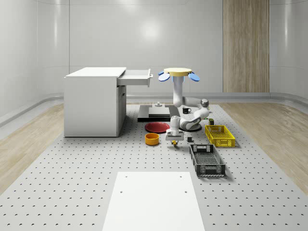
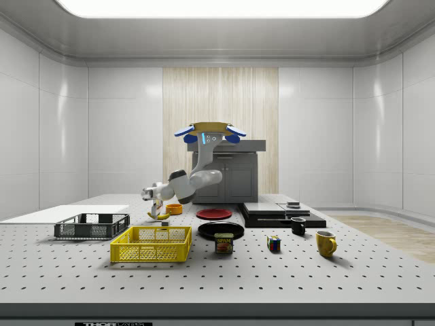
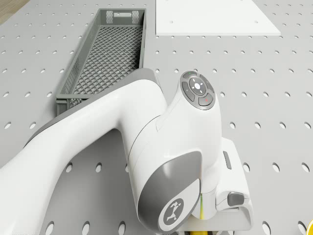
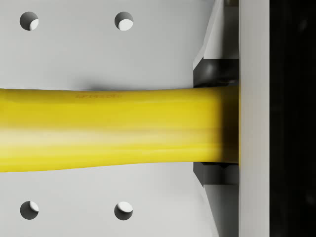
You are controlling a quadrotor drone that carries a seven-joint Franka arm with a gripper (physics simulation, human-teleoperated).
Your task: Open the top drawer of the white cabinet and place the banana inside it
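Low beside the orange bowl (image 1: 152,139), the end effector (image 1: 174,142) is clamped on the banana (image 4: 108,129).

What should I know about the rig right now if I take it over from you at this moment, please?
Gripper: low over the perforated table, its jaws at either side of the banana, as the wrist view shows; whether they grip it I cannot tell.
Drone: hovering beside the open drawer, above the black tray, arm bent down toward the table.
Banana: on or just above the table, next to the orange bowl.
Done: top drawer of the white cabinet is pulled out.
Left: confirm the grip, lift the banana, carry it to the drawer, release it inside.
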